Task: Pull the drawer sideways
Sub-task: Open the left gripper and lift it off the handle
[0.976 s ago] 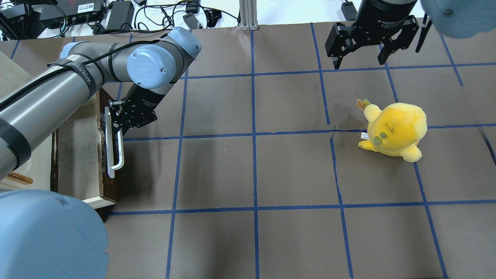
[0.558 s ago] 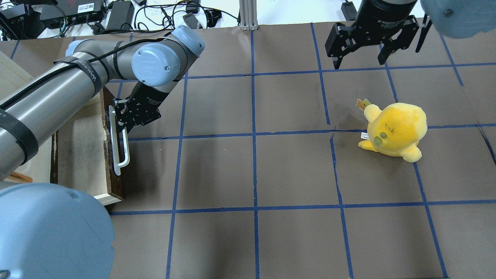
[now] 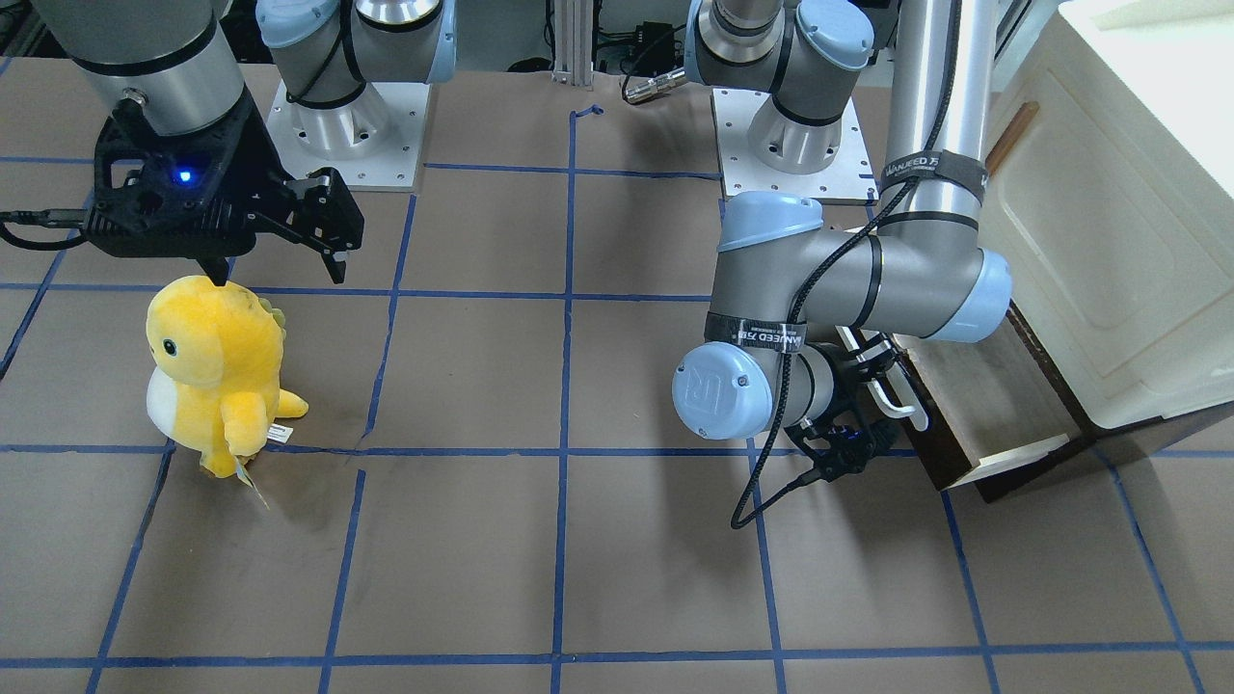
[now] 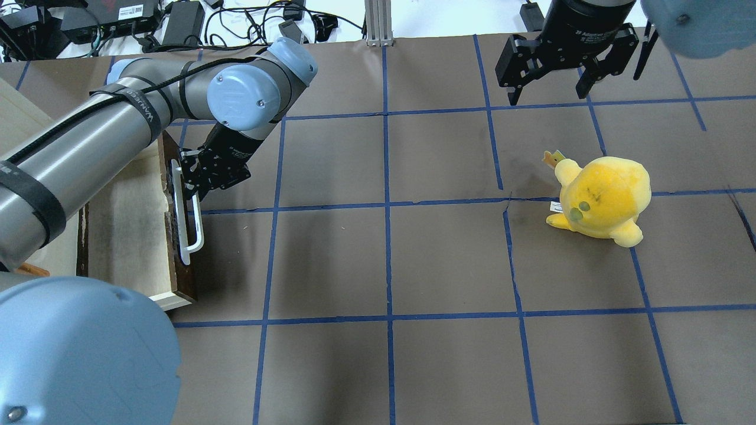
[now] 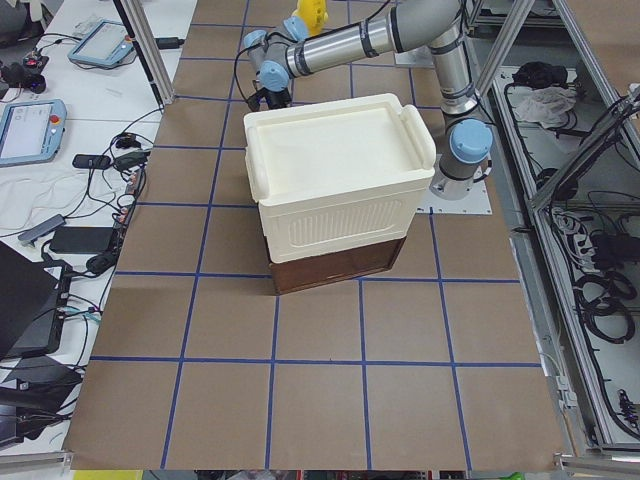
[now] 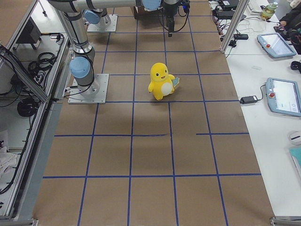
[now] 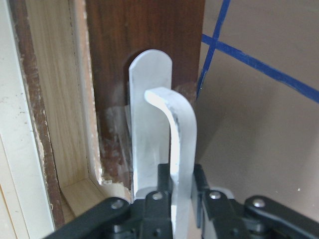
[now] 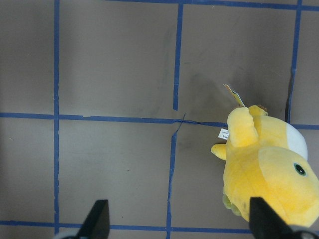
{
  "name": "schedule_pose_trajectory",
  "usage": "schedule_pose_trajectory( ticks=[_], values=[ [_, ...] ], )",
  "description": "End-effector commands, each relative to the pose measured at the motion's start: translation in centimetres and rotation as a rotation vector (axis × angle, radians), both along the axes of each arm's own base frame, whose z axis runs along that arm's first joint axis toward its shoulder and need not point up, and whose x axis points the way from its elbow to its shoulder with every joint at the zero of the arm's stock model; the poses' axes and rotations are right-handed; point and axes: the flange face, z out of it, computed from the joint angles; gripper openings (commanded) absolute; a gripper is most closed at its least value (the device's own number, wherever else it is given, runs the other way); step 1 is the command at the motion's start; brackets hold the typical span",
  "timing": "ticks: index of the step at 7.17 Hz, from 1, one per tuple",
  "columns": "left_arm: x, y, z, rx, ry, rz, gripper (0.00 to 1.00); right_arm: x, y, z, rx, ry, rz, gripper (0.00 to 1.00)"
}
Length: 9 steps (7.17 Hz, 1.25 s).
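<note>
The drawer [image 4: 127,236] has a dark brown front panel [image 4: 179,260], a pale wood bottom and a long white bar handle [image 4: 194,233]. It stands pulled out of the cream-white cabinet [image 3: 1109,241] at the table's left side. My left gripper [image 4: 192,190] is shut on the far end of the handle. The left wrist view shows the handle [image 7: 182,139] clamped between the black fingers [image 7: 162,181]. In the front view the drawer [image 3: 993,405] lies beside my left gripper [image 3: 858,414]. My right gripper [image 4: 549,88] hangs open and empty, far from the drawer.
A yellow plush toy [image 4: 599,198] stands on the brown paper at the right, just below my right gripper; it also shows in the right wrist view [image 8: 264,169]. Blue tape lines grid the table. Cables and power bricks [image 4: 183,23] lie beyond the far edge.
My left gripper, shut on the handle, has moved right in the overhead view. The drawer has slid further out of the cabinet with it. The right arm has not moved.
</note>
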Motion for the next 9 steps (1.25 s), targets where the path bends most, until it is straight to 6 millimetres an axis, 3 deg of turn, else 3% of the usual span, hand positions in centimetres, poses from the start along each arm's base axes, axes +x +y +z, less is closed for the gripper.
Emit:
schedule_pose_trajectory(
  ticks=[1, 5, 6, 7, 8, 9],
  values=[
    [-0.5, -0.2, -0.1, -0.004, 0.006, 0.003, 0.20, 0.0, 0.0, 0.0, 0.000, 0.001, 0.001, 1.00],
    [-0.9, -0.3, 0.0, -0.009, 0.006, -0.003, 0.25, 0.0, 0.0, 0.0, 0.000, 0.000, 0.001, 1.00],
    [-0.9, -0.3, 0.1, -0.014, 0.006, -0.005, 0.49, 0.0, 0.0, 0.0, 0.000, 0.001, 0.000, 1.00],
    [-1.0, -0.3, 0.4, -0.019, 0.006, -0.008, 0.81, 0.0, 0.0, 0.0, 0.000, 0.001, 0.000, 1.00],
    [-1.1, -0.2, 1.3, -0.031, 0.013, -0.019, 1.00, 0.0, 0.0, 0.0, 0.000, 0.000, 0.000, 1.00],
    [-1.4, -0.8, 2.9, -0.054, 0.036, -0.030, 1.00, 0.0, 0.0, 0.0, 0.000, 0.001, 0.000, 1.00]
  ],
)
